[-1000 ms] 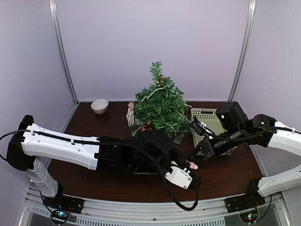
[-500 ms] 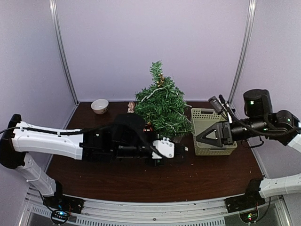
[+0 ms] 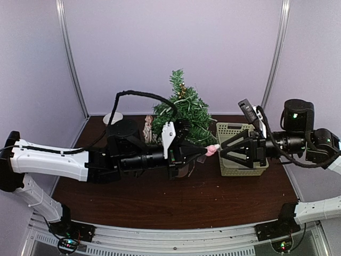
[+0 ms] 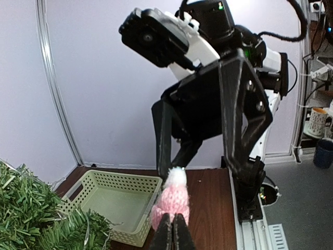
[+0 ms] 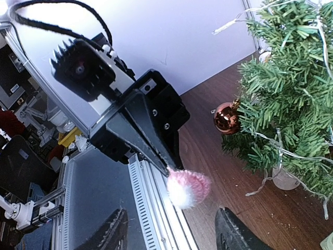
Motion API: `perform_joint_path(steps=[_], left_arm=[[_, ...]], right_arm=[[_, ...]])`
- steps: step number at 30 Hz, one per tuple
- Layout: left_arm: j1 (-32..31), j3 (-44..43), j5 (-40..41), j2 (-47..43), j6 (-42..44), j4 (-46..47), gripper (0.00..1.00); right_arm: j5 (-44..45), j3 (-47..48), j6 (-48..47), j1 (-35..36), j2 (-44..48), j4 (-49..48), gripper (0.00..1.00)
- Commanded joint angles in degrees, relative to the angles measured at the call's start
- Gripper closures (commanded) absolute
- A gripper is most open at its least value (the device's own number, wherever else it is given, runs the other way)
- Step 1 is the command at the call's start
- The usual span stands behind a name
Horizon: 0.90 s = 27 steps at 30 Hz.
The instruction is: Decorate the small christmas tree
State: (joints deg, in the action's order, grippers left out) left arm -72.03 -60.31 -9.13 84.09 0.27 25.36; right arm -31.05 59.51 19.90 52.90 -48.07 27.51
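Observation:
The small christmas tree (image 3: 182, 113) stands at the back middle of the table; its branches show in the left wrist view (image 4: 28, 219) and the right wrist view (image 5: 291, 88). My left gripper (image 3: 204, 154) (image 4: 173, 232) is shut on the brim of a pink knitted hat ornament (image 3: 212, 150) (image 4: 171, 200) (image 5: 188, 187) with a white pompom. It holds the hat in the air, right of the tree, pointing at my right gripper. My right gripper (image 3: 222, 151) (image 5: 174, 234) is open and faces the hat, whose pompom is just in front of the gap between the fingers (image 5: 117, 229).
A pale green perforated basket (image 3: 242, 172) (image 4: 119, 178) sits right of the tree, under my right gripper. A copper bauble (image 5: 226, 117) and a light string hang on the tree. A white bowl (image 3: 112, 117) and a small figurine (image 3: 148, 128) stand at the back left.
My left arm took the hat in the air and swung it up toward the right gripper. My right gripper opened and turned to face it.

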Motion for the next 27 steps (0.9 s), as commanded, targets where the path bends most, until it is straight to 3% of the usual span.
perform_joint_path(steps=[1, 4, 8, 17, 23, 27], left_arm=[[0.48, 1.05, -2.29, -2.12, -7.67, 8.68, 1.0], [0.57, 1.34, -2.5, -2.35, -8.23, 9.71, 1.0], [0.58, 1.38, -2.61, -2.24, -8.2, 9.92, 1.0], [0.67, 1.95, -2.7, -2.35, -8.45, 10.33, 1.0], [0.68, 2.36, -3.83, -2.71, -8.31, 10.55, 1.0], [0.67, 2.61, -4.04, -2.71, -8.45, 10.82, 1.0]], right_arm=[[-1.71, 2.22, -5.27, 2.02, -1.19, -4.06, 0.42], [-1.79, 2.44, -5.6, 2.66, -1.98, -5.66, 0.46], [-2.22, 3.35, -5.97, 3.12, -3.04, -6.55, 0.61], [-2.82, 5.0, -6.28, 3.83, -5.21, -6.55, 0.77], [0.79, 5.27, -6.76, 3.96, -5.45, -5.1, 0.67], [2.16, 5.36, -7.11, 3.96, -4.91, -4.83, 0.79]])
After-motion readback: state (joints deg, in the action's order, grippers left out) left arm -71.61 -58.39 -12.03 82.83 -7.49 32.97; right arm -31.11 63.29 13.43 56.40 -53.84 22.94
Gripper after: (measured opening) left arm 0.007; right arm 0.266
